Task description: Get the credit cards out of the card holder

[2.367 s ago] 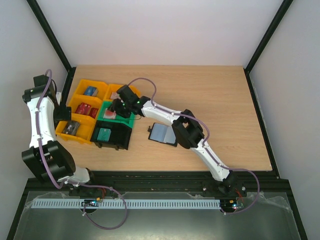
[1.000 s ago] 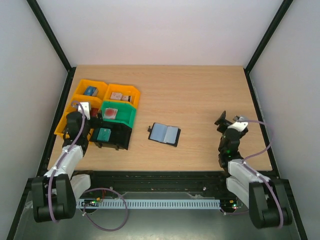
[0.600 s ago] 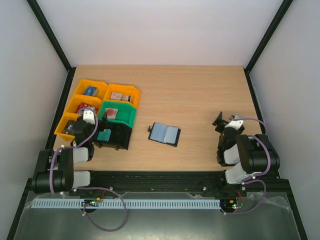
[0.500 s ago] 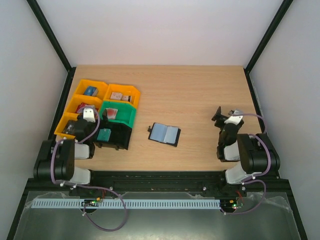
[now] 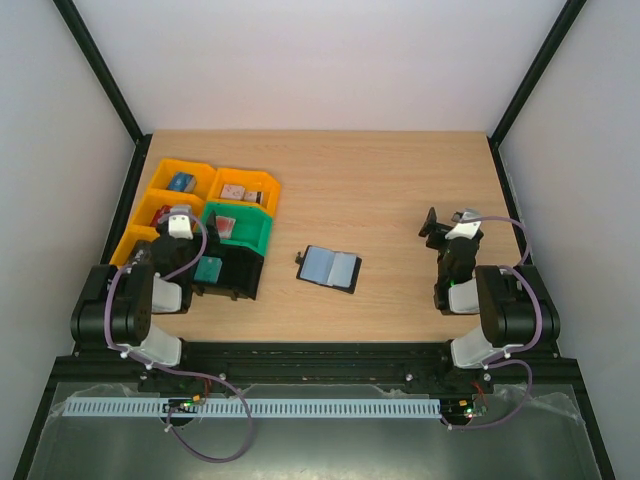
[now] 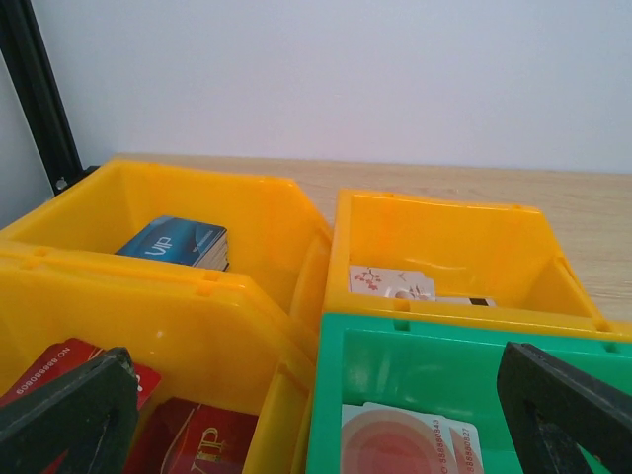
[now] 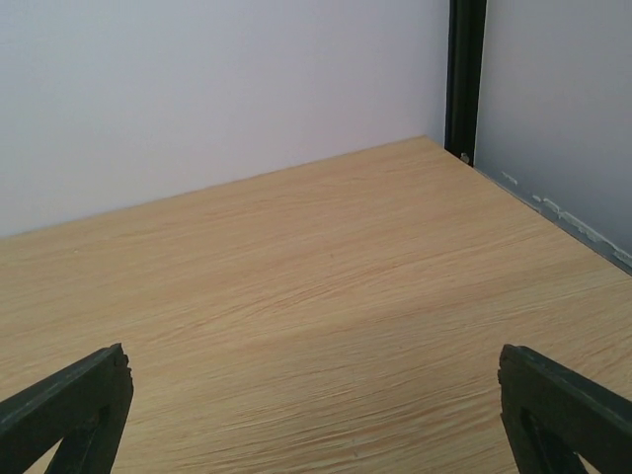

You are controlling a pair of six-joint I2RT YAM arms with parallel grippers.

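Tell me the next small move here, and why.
Probably none: stay parked. The card holder lies open on the table showing only pale pockets, no card visible, and the left gripper and right gripper are open and empty.

I count four yellow bins (image 5: 180, 163), one green bin (image 5: 258, 240), one black bin (image 5: 240, 278), one teal block (image 5: 208, 269), one card holder (image 5: 329, 267).

Your two arms sit folded low above their bases, left gripper (image 5: 181, 215) and right gripper (image 5: 446, 222) both empty, fingers (image 6: 69, 415) spread wide and pointing forward.
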